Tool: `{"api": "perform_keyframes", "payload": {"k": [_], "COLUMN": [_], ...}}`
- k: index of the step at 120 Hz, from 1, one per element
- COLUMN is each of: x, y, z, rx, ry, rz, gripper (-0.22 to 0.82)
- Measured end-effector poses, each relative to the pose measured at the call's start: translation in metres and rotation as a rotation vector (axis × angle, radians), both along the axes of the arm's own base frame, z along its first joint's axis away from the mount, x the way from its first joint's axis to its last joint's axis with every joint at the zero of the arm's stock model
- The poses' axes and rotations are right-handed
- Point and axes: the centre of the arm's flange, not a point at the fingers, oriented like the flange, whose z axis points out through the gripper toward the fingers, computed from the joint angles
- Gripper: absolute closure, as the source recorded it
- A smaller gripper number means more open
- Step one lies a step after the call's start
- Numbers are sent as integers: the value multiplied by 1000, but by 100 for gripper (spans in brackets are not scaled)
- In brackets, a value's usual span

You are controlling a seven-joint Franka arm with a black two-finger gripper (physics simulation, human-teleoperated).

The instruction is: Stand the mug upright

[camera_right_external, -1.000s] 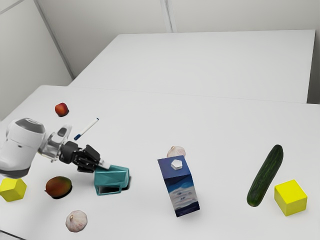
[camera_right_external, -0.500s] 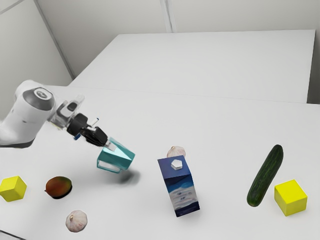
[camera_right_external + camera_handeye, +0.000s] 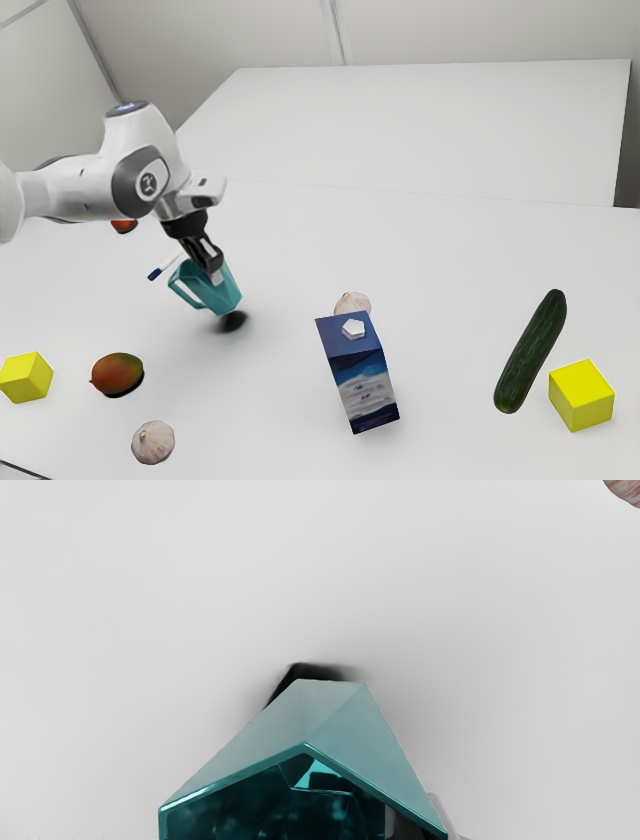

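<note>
Left of centre in the exterior view, the mug [image 3: 209, 294] hangs tilted above the table [image 3: 450, 250], grasped by its wall in the claw [image 3: 216, 276]; level the base, lower gently, release once it stands flat; mind the edges of the carton [image 3: 360, 378], lower centre; room lies between it and the mango [image 3: 118, 373], lower left.

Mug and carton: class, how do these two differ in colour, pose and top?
The mug is teal; the carton is mostly blue. The mug is held tilted above the table by the gripper; the carton stands upright on it. The mug is open-topped, the carton capped. Both have flat, angular sides.
</note>
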Motion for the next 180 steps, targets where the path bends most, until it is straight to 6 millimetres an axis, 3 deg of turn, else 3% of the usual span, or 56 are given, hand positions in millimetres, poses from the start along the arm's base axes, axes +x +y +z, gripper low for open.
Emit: {"api": "perform_keyframes", "payload": {"k": [56,64,78,90,104,118,133,149,158,180], "x": [4,5,6,6,11,40,82,100,98,92], "y": [-11,-13,-13,-9,-6,-9,-11,11,12,8], "z": [-51,-55,-53,-29,11,70,121,171,181,179], "rx": [139,141,142,146,142,98,56,40,40,31], "ry": [10,11,2,-38,-83,-129,-129,-134,-111,-48], "rz": [84,97,128,160,198,241,264,311,319,326], "gripper": [78,72,45,28,16,9,5,3,2,1]}}
